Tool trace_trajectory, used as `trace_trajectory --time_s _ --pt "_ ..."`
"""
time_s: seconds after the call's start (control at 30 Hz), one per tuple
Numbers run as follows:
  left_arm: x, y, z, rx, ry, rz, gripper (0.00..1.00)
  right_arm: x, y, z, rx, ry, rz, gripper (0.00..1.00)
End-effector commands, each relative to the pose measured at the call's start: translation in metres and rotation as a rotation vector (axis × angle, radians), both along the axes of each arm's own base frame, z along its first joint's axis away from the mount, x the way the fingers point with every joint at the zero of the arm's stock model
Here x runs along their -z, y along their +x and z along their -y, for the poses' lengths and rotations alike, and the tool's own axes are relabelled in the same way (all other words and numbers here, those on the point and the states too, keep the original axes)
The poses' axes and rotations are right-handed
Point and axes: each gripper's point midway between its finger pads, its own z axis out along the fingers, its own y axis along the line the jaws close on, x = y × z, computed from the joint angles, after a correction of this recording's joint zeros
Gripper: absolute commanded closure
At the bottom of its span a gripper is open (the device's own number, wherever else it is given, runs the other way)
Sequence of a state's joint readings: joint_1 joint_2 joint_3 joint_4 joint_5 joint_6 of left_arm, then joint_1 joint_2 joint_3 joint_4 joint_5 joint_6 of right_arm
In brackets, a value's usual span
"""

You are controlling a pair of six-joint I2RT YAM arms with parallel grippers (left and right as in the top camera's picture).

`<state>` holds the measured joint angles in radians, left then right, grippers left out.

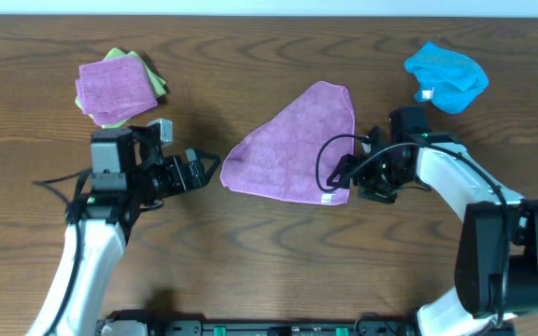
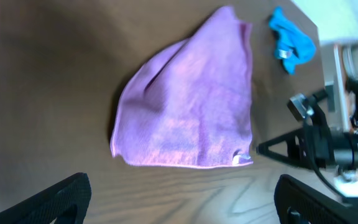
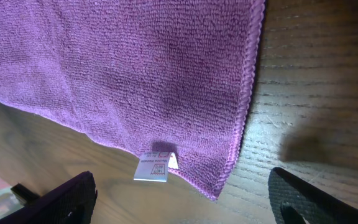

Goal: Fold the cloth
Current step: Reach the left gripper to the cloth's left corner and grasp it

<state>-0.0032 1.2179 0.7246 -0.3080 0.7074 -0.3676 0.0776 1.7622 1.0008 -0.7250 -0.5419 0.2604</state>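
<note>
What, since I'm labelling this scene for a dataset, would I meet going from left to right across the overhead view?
folded purple square → left gripper → lilac cloth → blue cloth. The right gripper overlaps the lilac cloth's right edge, so it is left out of the order.

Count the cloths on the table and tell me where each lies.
4: a lilac fuzzy cloth mid-table, a crumpled bright blue cloth far right, a folded purple square cloth far left atop a yellow-green cloth; more may hide beneath.
</note>
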Motion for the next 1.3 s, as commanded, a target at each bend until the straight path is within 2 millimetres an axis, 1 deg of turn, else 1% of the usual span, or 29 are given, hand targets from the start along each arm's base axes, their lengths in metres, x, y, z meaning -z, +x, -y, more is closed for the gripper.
trace_trajectory --time_s 0.0,0.03,0.13,0.23,0.33,0.47,0.6,0.7,0.8,0.87,0.9,0.97,1.0,1.07,1.13,1.27 --pt "0.02 0.005 0.004 -0.081 -0.087 -0.167 0.04 -0.004 0.0 -0.003 0.016 0.017 -0.006 0.11" --pt "0.03 0.007 0.004 -0.082 -0.087 -0.194 0.05 -0.004 0.0 -0.003 0.018 0.017 -0.007 0.11" --pt "0.049 0.014 0.01 -0.055 -0.123 -0.233 0.05 -0.004 -0.001 -0.003 0.024 0.018 -0.012 0.11" --pt "0.062 0.024 0.018 -0.03 -0.182 -0.245 0.05 -0.004 -0.001 -0.003 0.03 0.019 -0.016 0.11" --pt "0.077 0.039 0.023 -0.036 -0.242 -0.257 0.05 -0.004 -0.001 -0.004 0.032 0.023 -0.018 0.1" --pt "0.089 0.049 0.028 -0.042 -0.302 -0.276 0.05 -0.004 -0.001 -0.004 0.032 0.027 -0.018 0.1" --pt "0.097 0.053 0.034 -0.039 -0.353 -0.299 0.05 -0.004 -0.001 -0.004 0.032 0.026 -0.018 0.1" --pt "0.107 0.051 0.042 -0.034 -0.36 -0.331 0.05 -0.004 0.0 -0.004 0.032 0.026 -0.017 0.1" --pt "0.111 0.049 0.054 -0.016 -0.374 -0.35 0.04 -0.004 0.0 -0.004 0.032 0.026 -0.015 0.1" --pt "0.111 0.048 0.061 -0.002 -0.371 -0.349 0.0 -0.004 0.0 -0.004 0.033 0.026 -0.014 0.1" --pt "0.112 0.047 0.064 0.004 -0.366 -0.348 0.0 -0.004 0.0 -0.004 0.037 0.026 -0.016 0.1" --pt "0.113 0.045 0.068 0.01 -0.354 -0.347 0.22 -0.004 0.0 -0.004 0.039 0.026 -0.017 0.09" --pt "0.114 0.046 0.068 0.007 -0.349 -0.346 0.39 -0.004 0.0 -0.004 0.039 0.026 -0.018 0.09" --pt "0.115 0.046 0.067 0.003 -0.346 -0.345 0.78 -0.004 0.0 -0.004 0.038 0.026 -0.018 0.09" --pt "0.115 0.046 0.067 0.003 -0.347 -0.345 0.94 -0.004 0.0 -0.004 0.038 0.026 -0.017 0.09" --pt "0.113 0.046 0.068 0.011 -0.354 -0.344 0.94 -0.003 0.004 -0.006 0.037 0.028 0.004 0.08"
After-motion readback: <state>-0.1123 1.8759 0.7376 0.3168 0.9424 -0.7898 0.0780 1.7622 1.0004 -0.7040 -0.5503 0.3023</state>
